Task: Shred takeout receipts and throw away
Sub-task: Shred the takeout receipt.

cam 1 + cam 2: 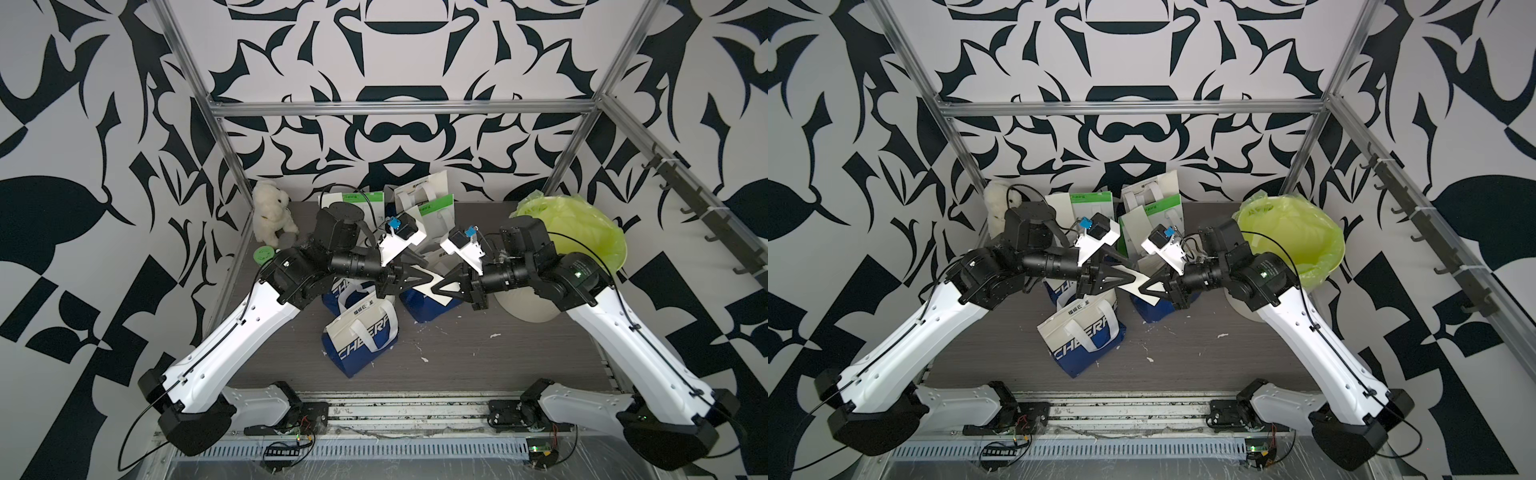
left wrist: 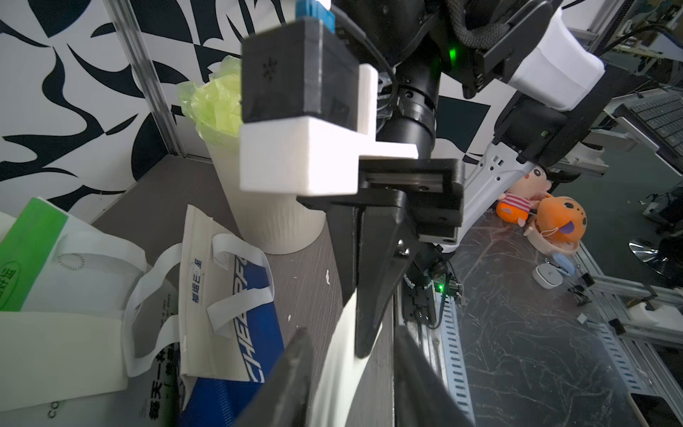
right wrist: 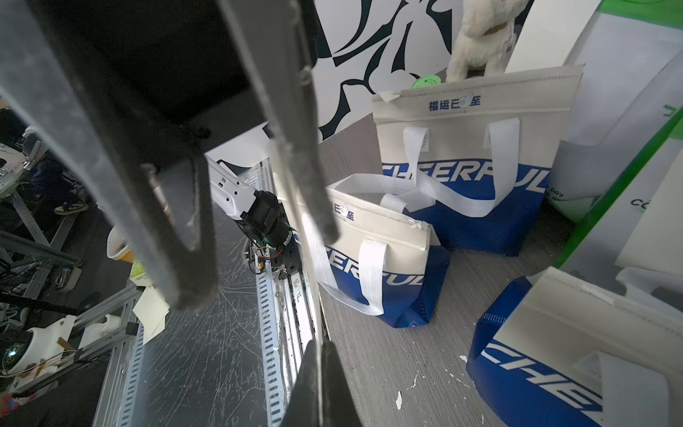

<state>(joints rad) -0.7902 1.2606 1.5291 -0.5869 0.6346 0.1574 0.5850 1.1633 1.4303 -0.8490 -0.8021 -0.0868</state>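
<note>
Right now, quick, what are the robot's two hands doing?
Left gripper: open, jaws apart on either side of the receipt.
Right gripper: shut on the receipt.

Both top views looked down from high at the front, facing the back wall, and shared the whole counter (image 1: 457, 353). The left wrist camera sat close behind its fingers (image 2: 292, 377), facing the bin (image 2: 218, 107). The right wrist camera faced the blue bags (image 3: 469, 155). Both wrist views shared the receipt (image 2: 340, 355).
</note>
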